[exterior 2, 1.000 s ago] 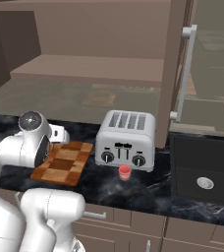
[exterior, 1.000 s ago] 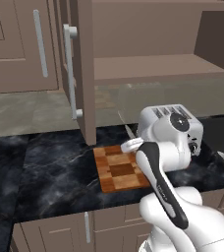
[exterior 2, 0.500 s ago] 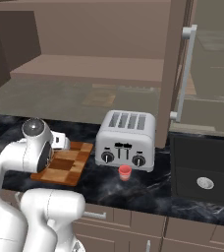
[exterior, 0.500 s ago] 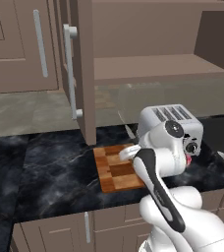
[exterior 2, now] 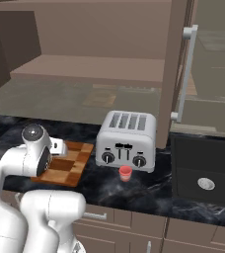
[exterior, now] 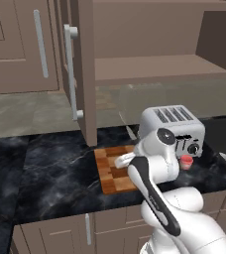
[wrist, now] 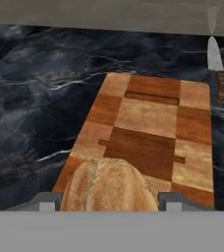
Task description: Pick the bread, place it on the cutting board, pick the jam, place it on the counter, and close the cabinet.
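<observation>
One round golden-brown bun with darker streaks, the bread (wrist: 109,186), sits between the two dark finger tips of the gripper (wrist: 108,201) in the hand view, and the jaws stand partly closed around it, so the bun looks held rather than released. Below it lies the rectangular checkered wooden cutting board (wrist: 148,133), with its near end directly under the bun; whether the bun already touches the wood cannot be told.

Compared with a second ago, the white arm has swung lower and closer over the board in both base views, while the grip has kept the same width. That suggests the carry is nearly over and the placing step is at hand, with the release not yet made.

Elsewhere, the tiny pinkish-red jam jar (exterior 2: 126,172) already stands on the glossy black marble counter (exterior 2: 149,185), just in front of the silver four-slot toaster (exterior 2: 127,140). A knife with a brown handle (wrist: 217,69) lies just beside the board's far corner. The taupe-brown cabinet (exterior: 83,69) with its long silver bar handle hangs open above, so closing it remains to be done.
</observation>
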### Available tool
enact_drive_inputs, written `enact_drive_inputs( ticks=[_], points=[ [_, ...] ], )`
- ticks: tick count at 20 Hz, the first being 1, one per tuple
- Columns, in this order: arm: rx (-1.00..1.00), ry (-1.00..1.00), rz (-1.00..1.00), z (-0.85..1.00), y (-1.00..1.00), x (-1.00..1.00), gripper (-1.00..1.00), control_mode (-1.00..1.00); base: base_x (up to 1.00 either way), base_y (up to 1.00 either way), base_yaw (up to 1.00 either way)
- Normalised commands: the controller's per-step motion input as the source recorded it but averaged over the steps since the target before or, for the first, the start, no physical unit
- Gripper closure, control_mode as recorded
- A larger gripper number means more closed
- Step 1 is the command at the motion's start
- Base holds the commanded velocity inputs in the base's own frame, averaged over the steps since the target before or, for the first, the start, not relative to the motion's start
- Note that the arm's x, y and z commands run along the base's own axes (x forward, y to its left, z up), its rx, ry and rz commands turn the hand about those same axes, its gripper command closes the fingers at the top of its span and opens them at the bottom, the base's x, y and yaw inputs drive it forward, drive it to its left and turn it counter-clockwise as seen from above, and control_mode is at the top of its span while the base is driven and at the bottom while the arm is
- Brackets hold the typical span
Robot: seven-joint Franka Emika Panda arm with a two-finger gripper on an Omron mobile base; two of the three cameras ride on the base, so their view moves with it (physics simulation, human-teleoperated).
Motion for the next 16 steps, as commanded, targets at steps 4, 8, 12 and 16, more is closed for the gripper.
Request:
enact_drive_inputs(
  ticks=[4,8,12,16],
  points=[
    [0.0,0.0,0.0,-0.36,0.09,0.14,1.0,-1.0,0.0,0.0,0.0],
    [0.0,0.0,0.0,-0.26,0.01,0.15,1.0,-1.0,0.0,0.0,0.0],
    [0.0,0.0,0.0,-0.32,0.0,0.15,1.0,-1.0,0.0,0.0,0.0],
    [0.0,0.0,0.0,-0.37,0.0,0.19,1.0,-1.0,0.0,0.0,0.0]
  ],
)
